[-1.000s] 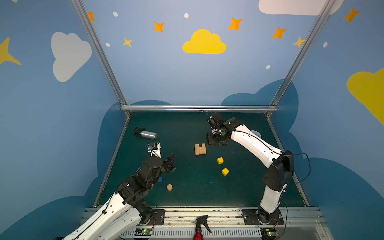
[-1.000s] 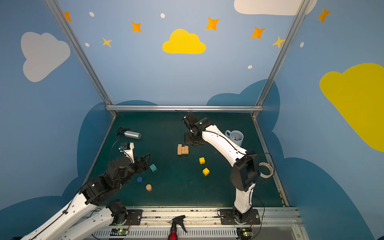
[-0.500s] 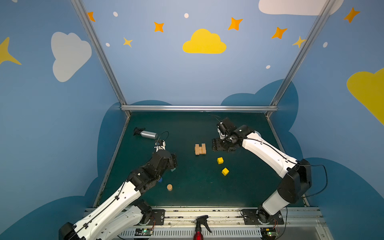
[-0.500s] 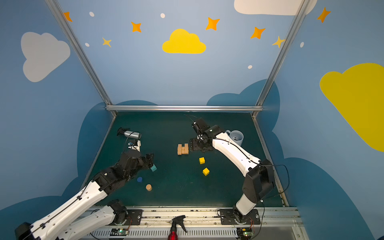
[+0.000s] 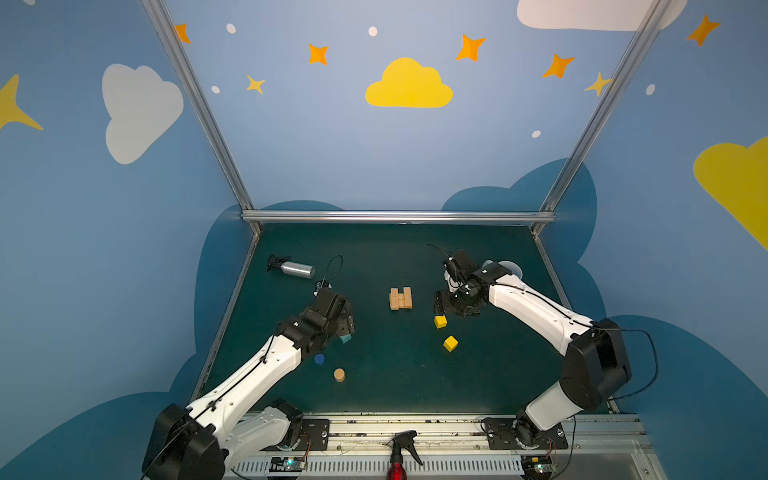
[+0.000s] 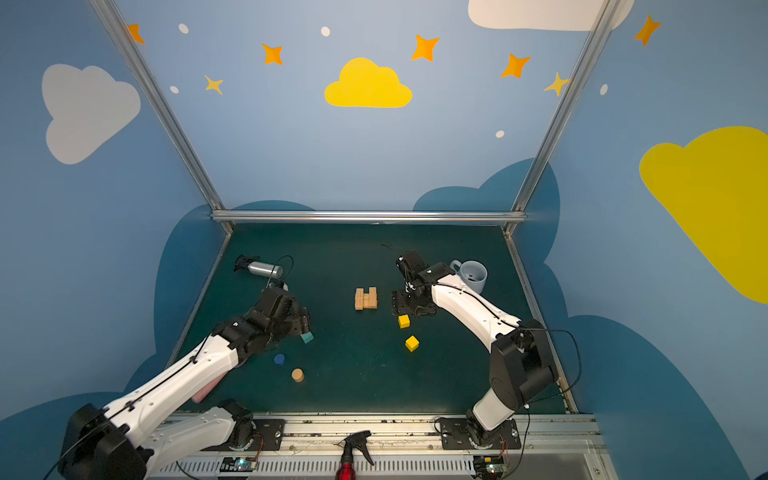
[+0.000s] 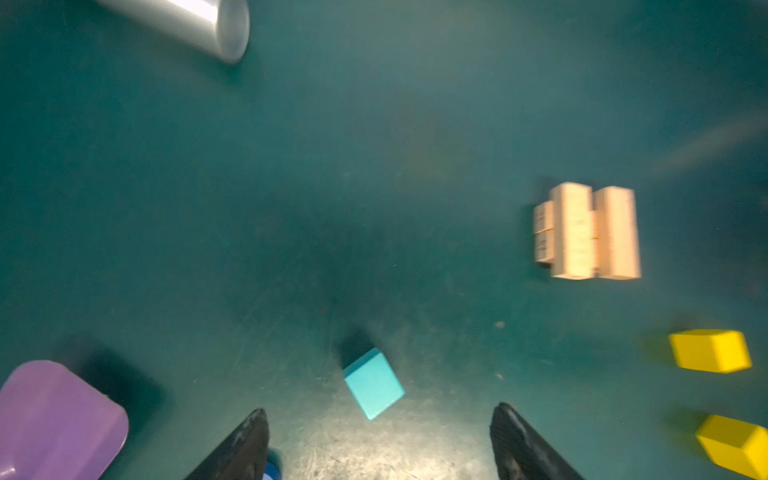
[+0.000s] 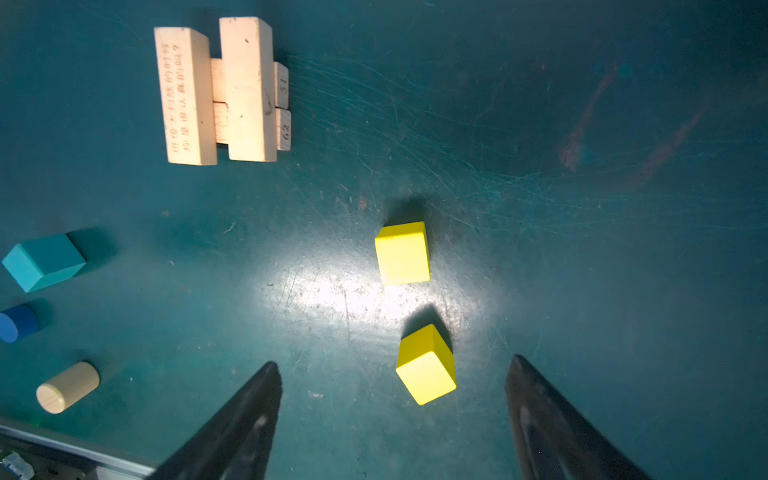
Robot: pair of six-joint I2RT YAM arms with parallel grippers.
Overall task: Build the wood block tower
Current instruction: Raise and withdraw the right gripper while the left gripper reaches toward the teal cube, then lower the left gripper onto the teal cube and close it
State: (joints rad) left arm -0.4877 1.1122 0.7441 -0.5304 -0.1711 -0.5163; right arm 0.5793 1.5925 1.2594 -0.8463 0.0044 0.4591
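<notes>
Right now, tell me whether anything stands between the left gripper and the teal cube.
Nothing visible does. In the left wrist view the teal cube lies on bare mat just ahead of the open left gripper.

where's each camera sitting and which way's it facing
Top views: high over the front rail, looking down across the dark green table; both white arms show.
Left wrist: on the left arm, facing down past the open left pincer at the teal wooden cube.
Right wrist: on the right arm, facing down past the open right pincer at two yellow wooden cubes.
Shared: both wrists see the stacked tan wooden planks.
</notes>
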